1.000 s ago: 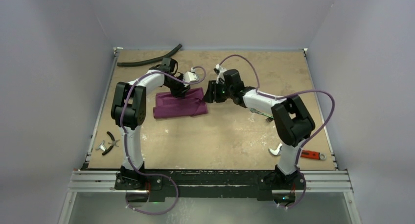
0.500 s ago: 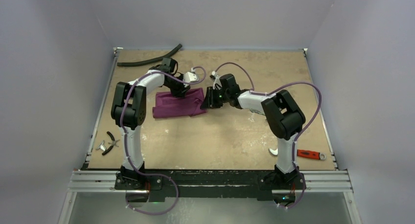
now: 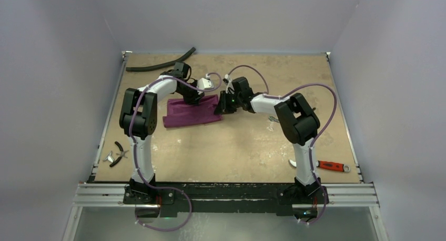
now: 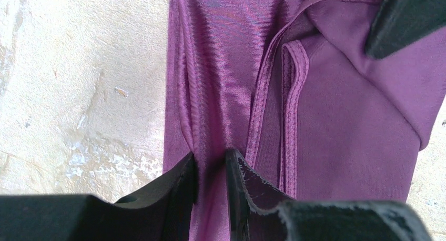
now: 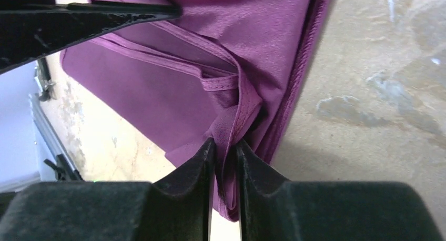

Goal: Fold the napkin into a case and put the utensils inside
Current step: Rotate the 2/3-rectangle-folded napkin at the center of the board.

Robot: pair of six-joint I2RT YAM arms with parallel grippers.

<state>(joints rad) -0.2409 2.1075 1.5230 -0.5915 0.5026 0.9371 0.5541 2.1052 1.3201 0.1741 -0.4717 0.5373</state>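
Observation:
The plum-purple napkin (image 3: 190,113) lies partly folded on the table, left of centre. My left gripper (image 3: 194,98) is at its far edge, shut on a ridge of the cloth (image 4: 210,120) in the left wrist view (image 4: 210,162). My right gripper (image 3: 221,106) is at the napkin's right edge, shut on a bunched hemmed fold (image 5: 231,114) in the right wrist view (image 5: 225,146). The other gripper's finger (image 5: 79,20) shows at the top left of that view. The fork and spoon are not clearly visible. Only a pale sliver (image 3: 272,118) shows under the right forearm.
A long black hose (image 3: 160,63) lies at the far left. Small dark pliers (image 3: 120,153) and a metal piece (image 3: 109,157) lie at the near left edge. A red-handled tool (image 3: 332,166) and a white hooked piece (image 3: 295,161) lie at the near right.
My right gripper has moved down at the napkin's right edge. The left gripper has stayed on the cloth's far edge.

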